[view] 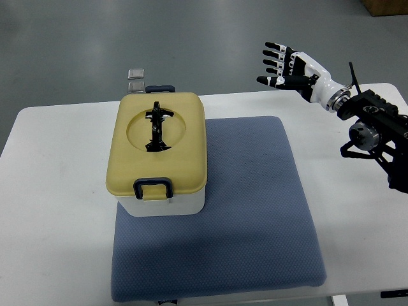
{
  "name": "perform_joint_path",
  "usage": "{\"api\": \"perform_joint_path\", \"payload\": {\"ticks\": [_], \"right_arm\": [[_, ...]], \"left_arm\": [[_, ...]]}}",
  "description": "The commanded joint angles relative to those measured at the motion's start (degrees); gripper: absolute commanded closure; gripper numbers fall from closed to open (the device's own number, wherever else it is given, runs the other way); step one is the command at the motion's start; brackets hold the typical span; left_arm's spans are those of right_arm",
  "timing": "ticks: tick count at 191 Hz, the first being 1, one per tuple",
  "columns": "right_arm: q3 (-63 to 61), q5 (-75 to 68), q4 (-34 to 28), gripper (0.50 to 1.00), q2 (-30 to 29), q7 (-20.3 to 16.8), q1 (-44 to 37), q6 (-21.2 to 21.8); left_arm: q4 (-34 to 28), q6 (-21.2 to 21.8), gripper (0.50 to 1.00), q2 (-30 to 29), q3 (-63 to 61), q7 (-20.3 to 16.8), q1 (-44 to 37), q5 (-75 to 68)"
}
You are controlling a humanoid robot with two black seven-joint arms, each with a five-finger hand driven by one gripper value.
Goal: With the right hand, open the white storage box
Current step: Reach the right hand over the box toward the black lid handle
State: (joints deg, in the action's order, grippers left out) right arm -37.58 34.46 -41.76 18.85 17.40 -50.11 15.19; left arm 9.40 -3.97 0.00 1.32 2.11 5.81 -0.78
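A white storage box (167,205) with a pale yellow lid (157,143) stands on the left part of a blue mat (255,204). The lid is down, with a dark folded handle (157,127) in its round recess and dark latches at the near side (152,188) and far side (160,88). My right hand (284,67) hovers high at the upper right, well away from the box, its fingers spread and holding nothing. Its arm (373,124) comes in from the right edge. The left arm is out of view.
The white table (51,191) carries the mat and box. Two small clear blocks (136,80) sit just behind the box at the table's far edge. Grey floor lies beyond the table.
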Motion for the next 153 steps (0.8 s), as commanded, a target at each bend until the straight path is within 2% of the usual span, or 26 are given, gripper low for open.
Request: {"api": "perform_joint_path", "payload": {"ticks": [1, 49, 75, 103, 132, 153], "right_arm": [[2.3, 3.5, -0.4, 0.581, 0.5, 0.0, -3.2, 1.4], [6.6, 12.9, -2.2, 0.579, 0.3, 0.0, -9.5, 1.5], [7.3, 17.7, -2.3, 0.579, 0.1, 0.2, -11.7, 4.1], [7.3, 18.7, -2.5, 0.579, -0.5, 0.4, -12.4, 4.8], [7.4, 20.6, -5.2, 0.579, -0.6, 0.5, -13.9, 5.7], [7.4, 24.6, -7.6, 0.579, -0.6, 0.6, -14.9, 8.0]], "left_arm": [[-0.1, 0.0, 0.5, 0.0, 0.0, 0.0, 0.0, 0.0], [0.0, 0.0, 0.5, 0.0, 0.0, -0.1, 0.0, 0.0], [-0.1, 0.0, 0.5, 0.0, 0.0, 0.0, 0.0, 0.0], [-0.1, -0.1, 0.5, 0.0, 0.0, 0.0, 0.0, 0.0], [0.0, 0.0, 0.5, 0.0, 0.0, 0.0, 0.0, 0.0], [0.0, 0.0, 0.5, 0.0, 0.0, 0.0, 0.0, 0.0]]}}
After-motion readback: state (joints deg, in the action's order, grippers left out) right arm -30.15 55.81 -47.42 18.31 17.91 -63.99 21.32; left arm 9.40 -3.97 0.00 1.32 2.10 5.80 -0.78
